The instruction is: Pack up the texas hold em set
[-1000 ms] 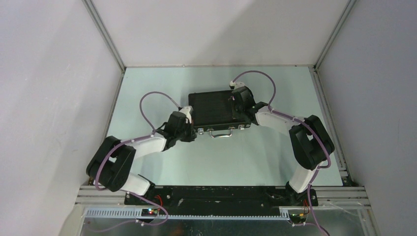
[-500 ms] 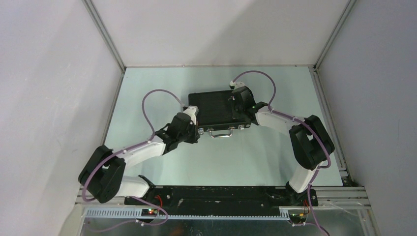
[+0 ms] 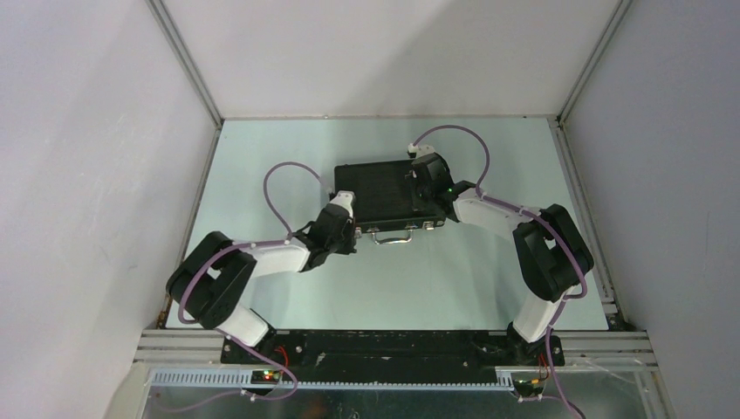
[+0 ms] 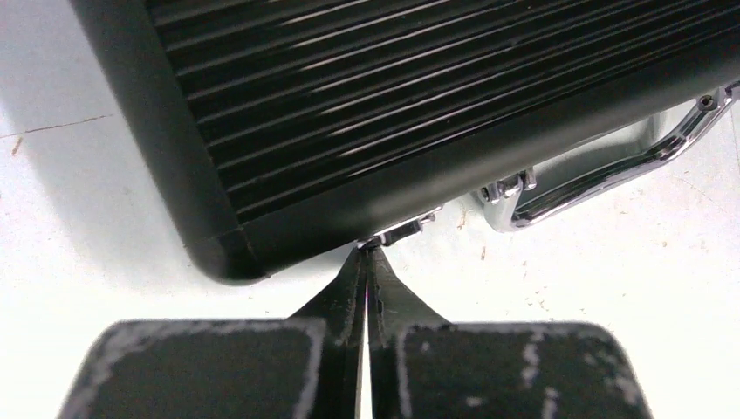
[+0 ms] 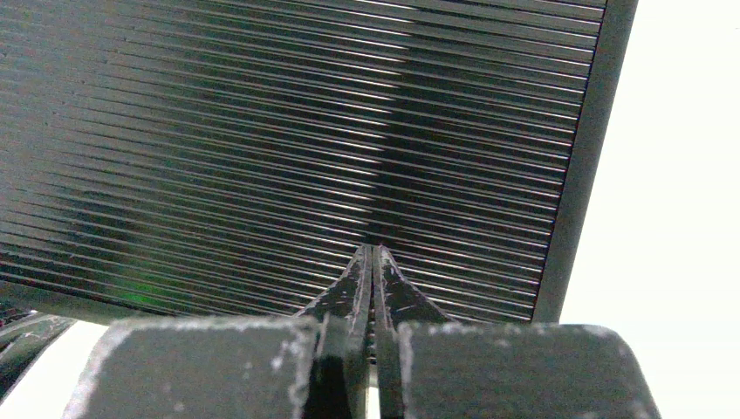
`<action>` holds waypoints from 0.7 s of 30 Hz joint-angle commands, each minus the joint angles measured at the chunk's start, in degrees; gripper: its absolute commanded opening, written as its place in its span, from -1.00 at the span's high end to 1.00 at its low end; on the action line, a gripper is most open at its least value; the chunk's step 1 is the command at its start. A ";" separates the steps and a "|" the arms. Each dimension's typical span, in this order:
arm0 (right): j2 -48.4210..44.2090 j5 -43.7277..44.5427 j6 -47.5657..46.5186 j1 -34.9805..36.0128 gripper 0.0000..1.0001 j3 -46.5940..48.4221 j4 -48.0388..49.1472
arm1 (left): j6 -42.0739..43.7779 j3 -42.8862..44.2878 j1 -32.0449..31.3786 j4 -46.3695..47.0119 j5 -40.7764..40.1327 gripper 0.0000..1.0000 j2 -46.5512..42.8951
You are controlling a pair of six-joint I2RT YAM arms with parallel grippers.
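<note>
The black ribbed briefcase [image 3: 382, 195] lies closed on the pale table, its metal handle [image 3: 392, 236] facing the arms. My left gripper [image 3: 349, 237] is shut and empty, with its tips against the left latch [image 4: 403, 230] on the case's front edge [image 4: 349, 209]. The chrome handle [image 4: 611, 179] shows to the right of it. My right gripper [image 3: 417, 185] is shut and empty, with its tips resting on the ribbed lid [image 5: 288, 148] near the right edge. Chips, cards, dice and the triangular piece are out of view.
Grey enclosure walls and aluminium frame posts [image 3: 188, 65] ring the table. The table's right rail [image 3: 583, 218] runs behind my right arm. Purple cables [image 3: 284, 183] loop above both wrists.
My left gripper has moved right along the case's front edge, from the left corner to the left latch, and its arm has swung in. My right gripper has stayed on the lid.
</note>
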 commanded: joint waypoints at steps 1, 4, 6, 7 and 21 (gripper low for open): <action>2.82 -0.36 0.08 0.13 1.00 -1.68 -4.28 | -1.18 -3.15 0.06 4.25 -4.33 1.00 -4.76; 2.13 -0.35 0.11 0.13 1.00 -2.27 -3.56 | -0.83 -3.38 -0.05 2.06 -3.95 1.00 -9.04; 1.94 -0.32 0.09 0.07 1.00 -2.41 -3.35 | -0.82 -2.89 -0.09 0.49 -2.65 1.00 -11.42; 1.92 -0.30 0.10 0.08 1.00 -2.38 -3.32 | -0.85 -2.46 -0.18 0.15 -1.89 1.00 -12.63; 1.92 -0.07 0.15 0.07 1.00 -2.44 -3.48 | -2.10 5.06 -1.32 -1.86 -4.21 1.00 0.58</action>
